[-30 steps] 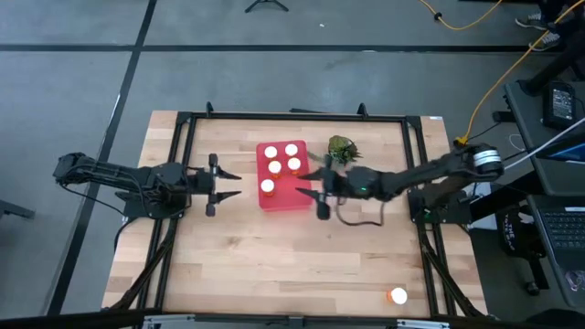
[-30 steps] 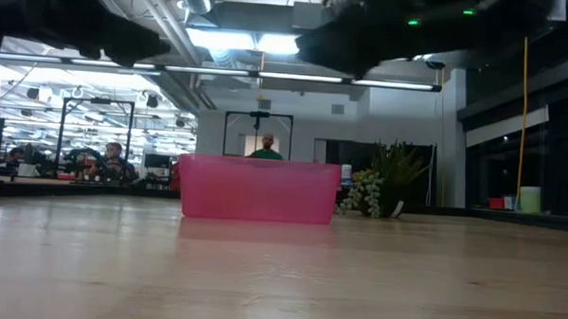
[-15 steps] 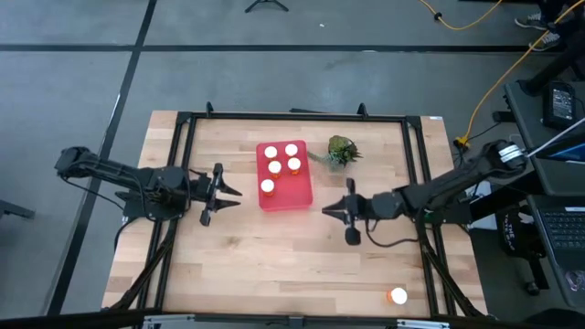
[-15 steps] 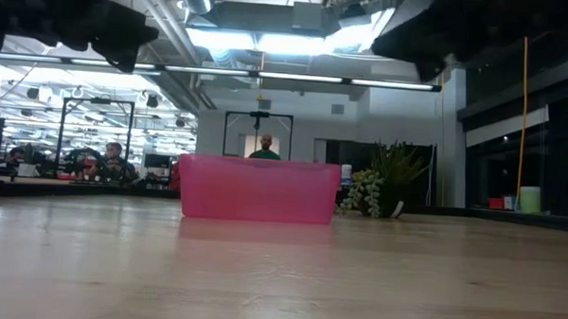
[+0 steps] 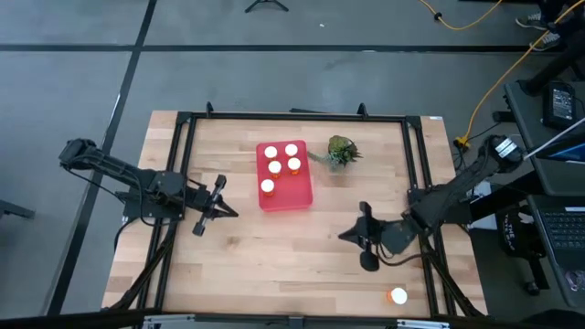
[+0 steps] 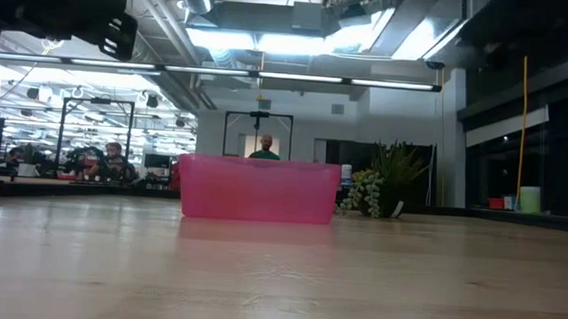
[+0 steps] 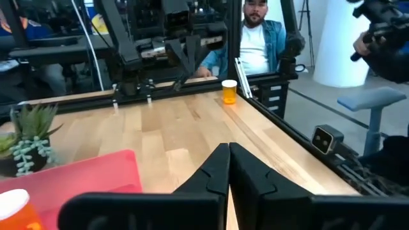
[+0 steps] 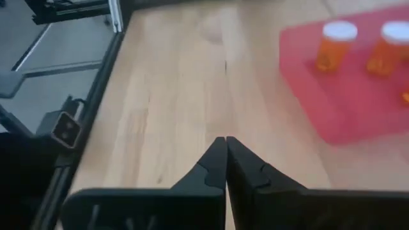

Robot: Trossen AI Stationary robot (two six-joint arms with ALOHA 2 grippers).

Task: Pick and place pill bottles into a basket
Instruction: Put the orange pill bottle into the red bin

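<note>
The basket (image 5: 297, 192) is a red-pink tray at the table's middle, with several orange pill bottles (image 5: 274, 167) standing upright in it, white caps up. One more pill bottle (image 5: 397, 296) stands alone near the table's near right corner, and it also shows far off in the left wrist view (image 7: 229, 91). My left gripper (image 5: 230, 212) hangs shut and empty above the table, left of the basket. My right gripper (image 5: 344, 236) is shut and empty too, to the right of the basket and nearer the front edge. In the right wrist view its fingers (image 8: 225, 144) point at bare wood beside the basket (image 8: 345, 102).
A small green plant (image 5: 342, 149) stands just right of the basket's far corner. A black frame (image 5: 183, 128) runs around the table's edges. Bare wood lies between the basket and the near edge. A person (image 7: 255, 38) sits beyond the table's right side.
Both grippers have shut with nothing in them. My right gripper has drawn away from the basket's right side and swung toward the table's near right. My left gripper has turned a little toward the near edge and pulled slightly back from the basket.
</note>
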